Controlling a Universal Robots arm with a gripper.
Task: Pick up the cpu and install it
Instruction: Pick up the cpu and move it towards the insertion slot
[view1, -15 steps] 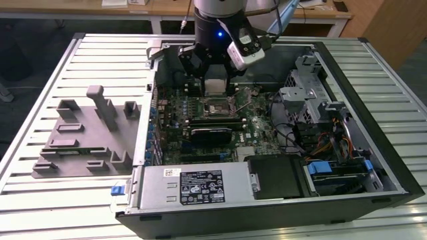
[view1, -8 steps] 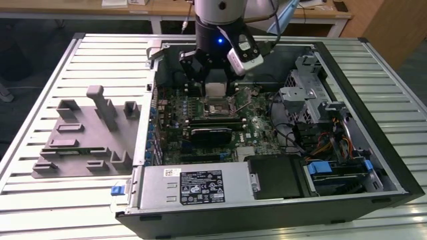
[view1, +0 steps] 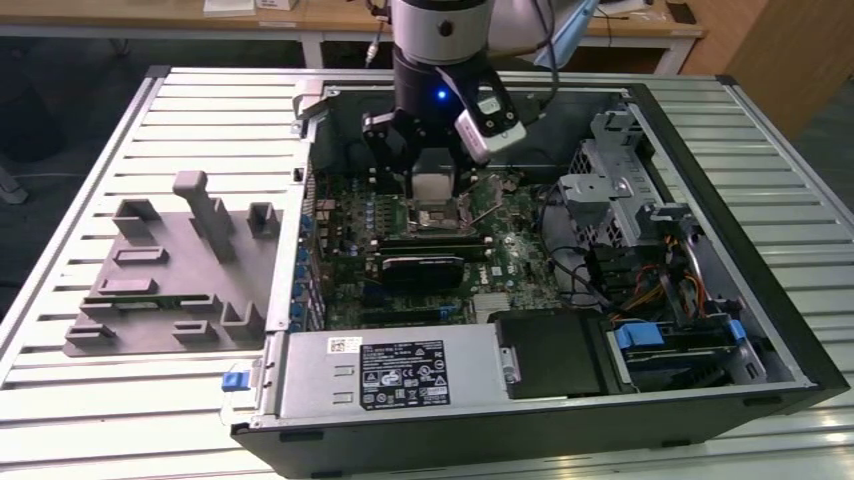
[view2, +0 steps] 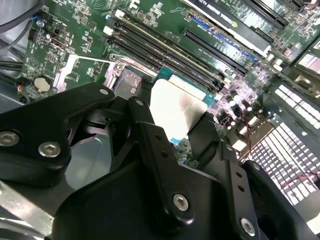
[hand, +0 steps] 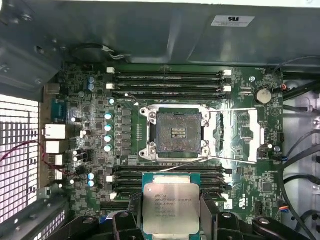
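Note:
The cpu (hand: 171, 207) is a flat square chip with a silver-grey metal top on a green edge, and my gripper (hand: 171, 217) is shut on it, one black finger (hand: 131, 216) on each side. It hangs just above the green motherboard, a short way off the bare socket (hand: 179, 132), whose metal load plate (hand: 240, 136) is swung open. In the second wrist view the cpu (view2: 177, 107) shows between the fingers (view2: 202, 137), with the socket (view2: 131, 80) beyond it. In the exterior view the gripper (view1: 434, 190) holds the cpu (view1: 435, 183) inside the open computer case, over the socket (view1: 435, 216).
A grey fixture tray (view1: 174, 270) lies on the slatted table at the exterior view's left. Inside the case are memory slots (hand: 167, 77), a black expansion card (view1: 420, 266), the power supply (view1: 387, 370), a drive cage (view1: 681, 340) and cables (view1: 594, 270). Case walls surround the board.

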